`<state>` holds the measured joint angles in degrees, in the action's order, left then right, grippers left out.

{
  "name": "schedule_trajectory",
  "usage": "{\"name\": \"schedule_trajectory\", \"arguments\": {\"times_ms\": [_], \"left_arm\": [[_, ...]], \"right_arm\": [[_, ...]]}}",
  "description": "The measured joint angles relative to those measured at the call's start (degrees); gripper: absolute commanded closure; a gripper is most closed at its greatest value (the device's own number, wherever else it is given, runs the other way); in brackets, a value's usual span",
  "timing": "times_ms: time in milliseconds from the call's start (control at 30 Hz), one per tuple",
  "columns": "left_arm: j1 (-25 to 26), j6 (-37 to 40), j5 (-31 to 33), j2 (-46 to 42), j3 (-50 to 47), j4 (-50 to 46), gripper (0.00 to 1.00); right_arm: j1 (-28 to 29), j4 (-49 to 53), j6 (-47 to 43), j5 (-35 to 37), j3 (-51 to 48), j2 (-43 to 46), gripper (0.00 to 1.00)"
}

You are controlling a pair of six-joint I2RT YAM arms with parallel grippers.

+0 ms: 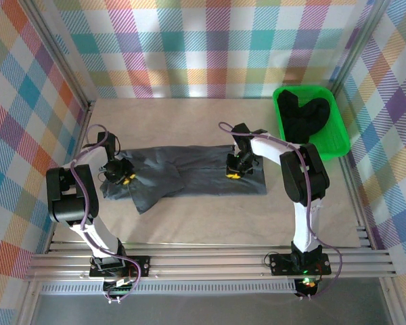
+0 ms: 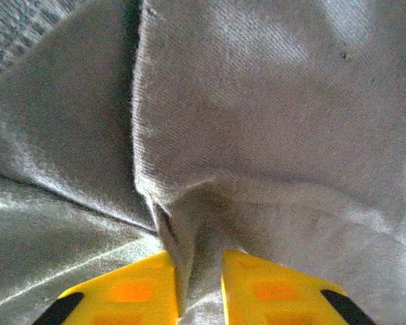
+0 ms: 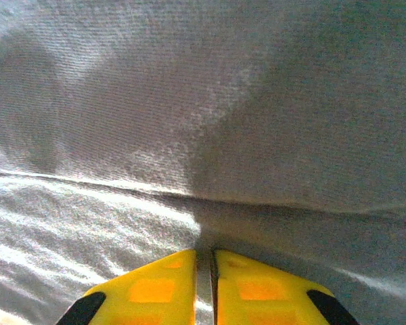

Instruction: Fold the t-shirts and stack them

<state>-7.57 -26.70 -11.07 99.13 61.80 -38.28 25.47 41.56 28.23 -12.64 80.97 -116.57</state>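
Observation:
A slate grey t-shirt (image 1: 189,172) lies partly folded across the middle of the table. My left gripper (image 1: 124,179) rests on its left end, and its yellow fingers (image 2: 125,292) are shut on a pinched fold of grey cloth (image 2: 199,264). On the shirt's right end sits my right gripper (image 1: 234,173), yellow fingers (image 3: 260,288) slightly open on the grey t-shirt (image 3: 204,284). Black t-shirts (image 1: 304,118) are bundled in the green tray (image 1: 335,145) at the back right.
Plaid walls enclose the table on three sides. Bare tabletop runs along the back (image 1: 183,122) and in front of the shirt (image 1: 210,220). Metal rails (image 1: 210,261) mark the near edge by the arm bases.

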Motion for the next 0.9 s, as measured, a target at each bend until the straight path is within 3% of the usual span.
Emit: {"name": "schedule_trajectory", "arguments": {"times_ms": [100,567,900], "left_arm": [[0.04,0.11,0.39,0.0,0.0,-0.81,1.0],[-0.87,0.83,5.92,0.37,11.93,-5.64,1.0],[-2.12,2.62,10.14,7.34,20.04,-9.88,1.0]], "right_arm": [[0.0,0.09,0.0,0.0,0.0,0.0,0.85],[0.0,0.15,0.0,0.02,0.0,0.0,0.85],[0.0,0.33,0.0,0.0,0.0,-0.02,0.85]]}}
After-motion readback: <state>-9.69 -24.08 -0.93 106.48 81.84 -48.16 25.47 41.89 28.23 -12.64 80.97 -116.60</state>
